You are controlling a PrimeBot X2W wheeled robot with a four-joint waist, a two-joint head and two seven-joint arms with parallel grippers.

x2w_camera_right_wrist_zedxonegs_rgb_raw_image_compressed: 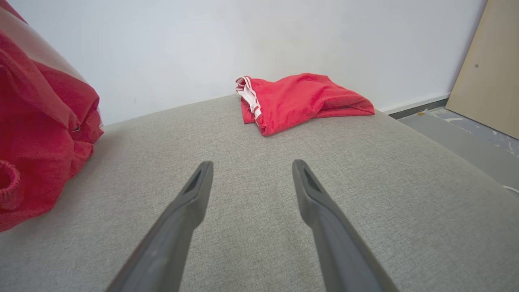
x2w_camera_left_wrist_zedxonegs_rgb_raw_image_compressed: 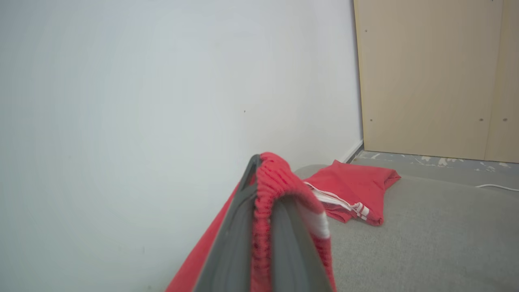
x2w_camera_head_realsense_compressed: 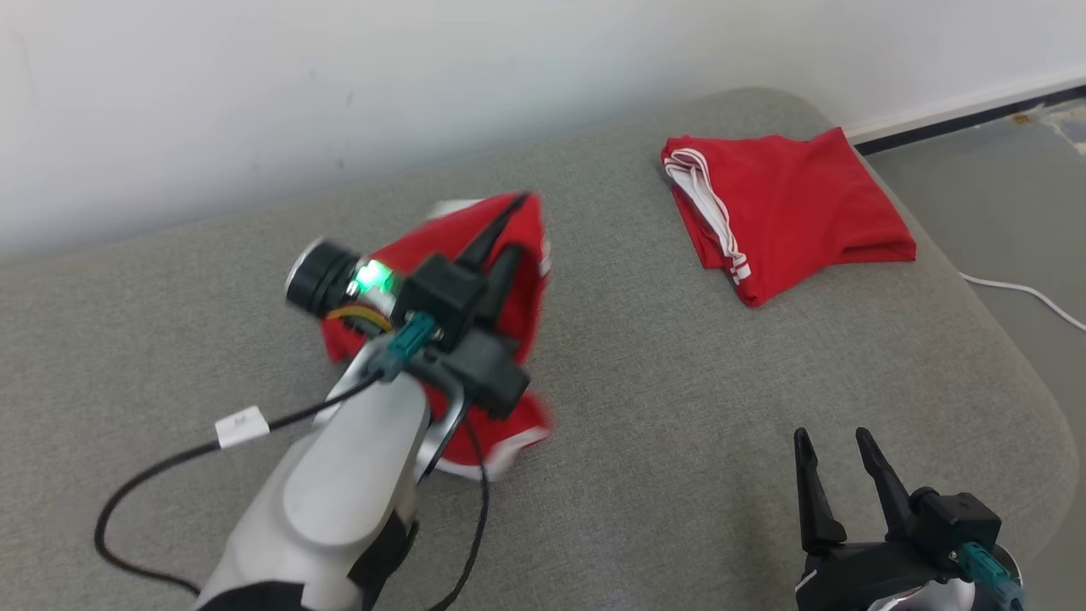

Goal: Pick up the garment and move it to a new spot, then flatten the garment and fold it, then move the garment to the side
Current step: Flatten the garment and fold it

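The garment (x2w_camera_head_realsense_compressed: 522, 297) is red cloth with white trim, bunched and lifted off the grey cushion (x2w_camera_head_realsense_compressed: 679, 382) at centre left. My left gripper (x2w_camera_head_realsense_compressed: 517, 225) is shut on it; in the left wrist view the ribbed red edge (x2w_camera_left_wrist_zedxonegs_rgb_raw_image_compressed: 269, 174) is pinched between the two fingers (x2w_camera_left_wrist_zedxonegs_rgb_raw_image_compressed: 231, 243). Part of the cloth hangs hidden beneath my forearm. The same garment (x2w_camera_right_wrist_zedxonegs_rgb_raw_image_compressed: 40, 142) bulks at the left of the right wrist view. My right gripper (x2w_camera_head_realsense_compressed: 831, 437) hovers open and empty over bare cushion at the lower right, well apart from the cloth, its jaws spread wide (x2w_camera_right_wrist_zedxonegs_rgb_raw_image_compressed: 252, 164).
A second red garment (x2w_camera_head_realsense_compressed: 789, 212), folded, lies at the cushion's far right corner, also seen as a folded red pile (x2w_camera_left_wrist_zedxonegs_rgb_raw_image_compressed: 352, 182) (x2w_camera_right_wrist_zedxonegs_rgb_raw_image_compressed: 300, 97). A white wall runs behind. Floor with a white cable (x2w_camera_head_realsense_compressed: 1018, 293) lies to the right, and a wooden panel (x2w_camera_left_wrist_zedxonegs_rgb_raw_image_compressed: 429, 77) stands beyond.
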